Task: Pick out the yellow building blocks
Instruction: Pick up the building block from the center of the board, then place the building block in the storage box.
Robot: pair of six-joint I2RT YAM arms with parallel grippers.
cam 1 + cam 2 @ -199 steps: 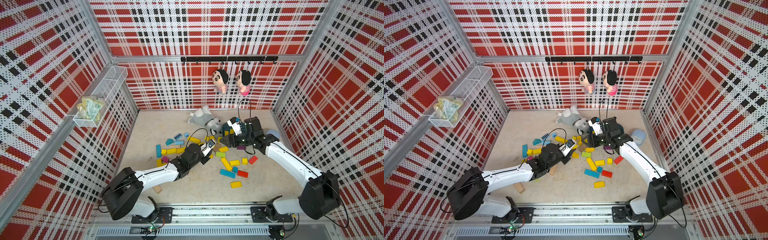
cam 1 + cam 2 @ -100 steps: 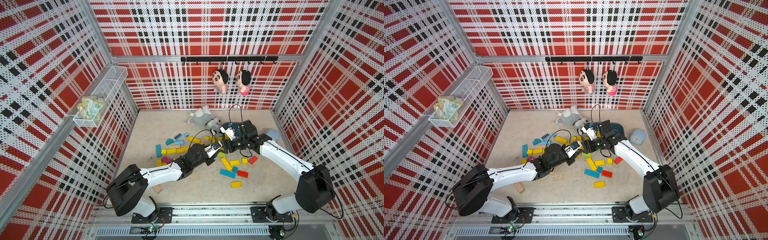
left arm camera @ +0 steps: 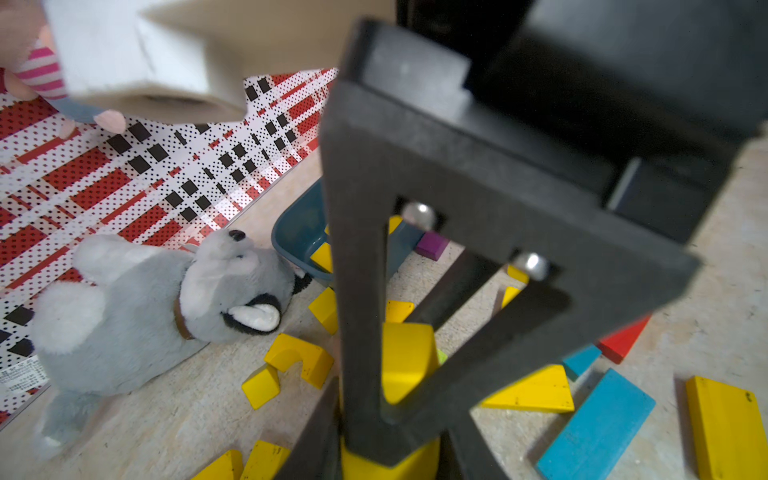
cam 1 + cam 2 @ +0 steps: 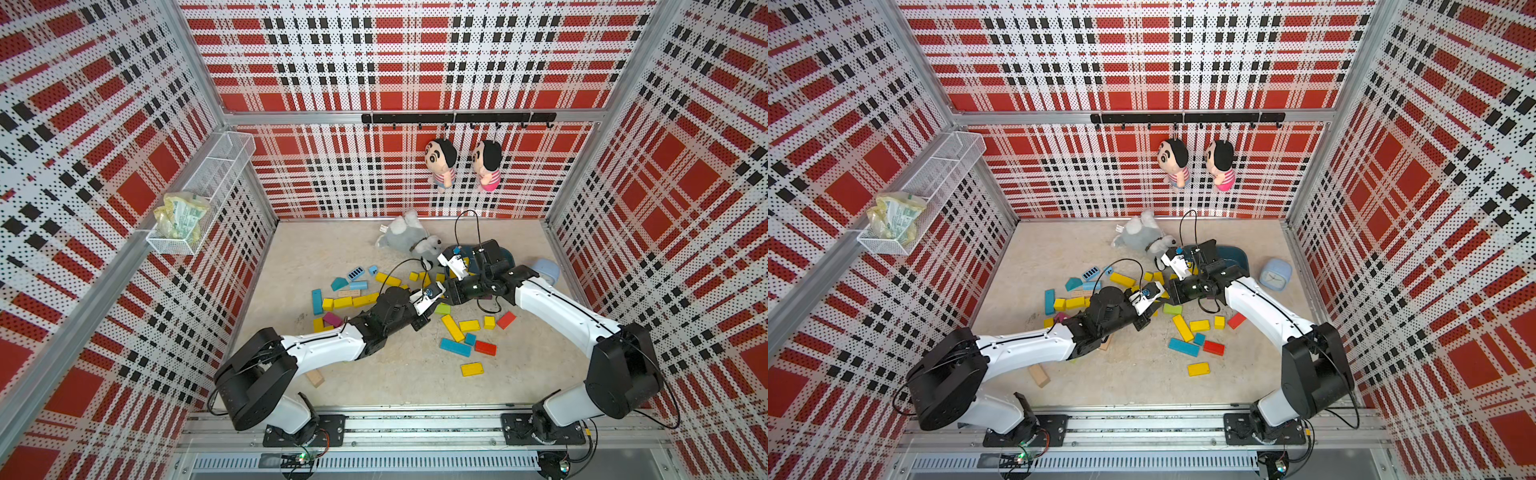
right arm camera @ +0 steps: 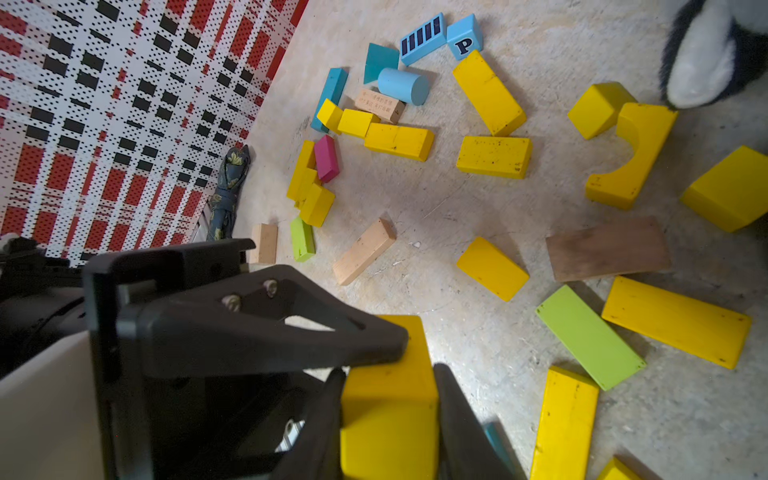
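Looks like a handover: left tool (image 3: pixel 390 449) is clamping a yellow block (image 5: pixel 388 419) mid-table, between the arms, and right tool (image 5: pixel 388 374) is pinching the same block. The task is looking partly done. A few yellow pieces (image 3: pixel 322 255) are sitting in the dark-blue bin (image 3: pixel 291 232), and most yellow building blocks (image 5: pixel 492 156) are lying loose on the table (image 4: pixel 395 382). Top views are hiding the grip. Left wrist is showing the bin contents, right wrist the leftover spread.

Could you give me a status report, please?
Left gripper and right gripper both shut on one yellow block. More yellow blocks scattered. Plush toy beside blue tray.
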